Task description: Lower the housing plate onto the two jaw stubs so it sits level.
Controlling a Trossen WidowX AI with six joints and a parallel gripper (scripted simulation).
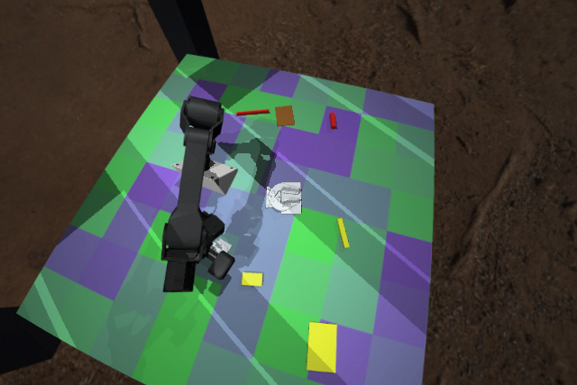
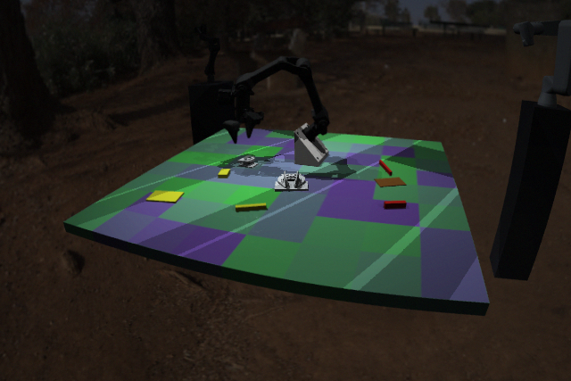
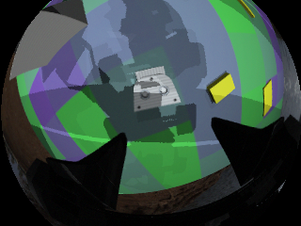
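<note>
The light grey housing plate (image 1: 224, 246) (image 2: 247, 161) (image 3: 157, 98) lies apart from the jaw base, apparently raised on a small ribbed support. It has holes and two round features on top; the hand partly covers it in the top view. The white jaw base (image 1: 291, 209) (image 2: 291, 188) stands near the table's middle with both jaws on it and no plate over them. It does not show in the wrist view. My gripper (image 1: 217, 247) (image 2: 242, 139) (image 3: 169, 130) is open and empty, above the housing plate, with its fingers pointing down and spread wide.
The grey wedge mount (image 1: 225, 181) (image 2: 306, 150) of the arm stands behind the jaw base. A small yellow block (image 1: 251, 279) (image 2: 224, 172) (image 3: 222, 88) lies near the housing plate. A yellow bar (image 1: 343, 233) (image 2: 251, 207), a larger yellow slab (image 1: 322, 347) (image 2: 165, 196), red bars and a brown tile (image 1: 284, 115) lie farther out.
</note>
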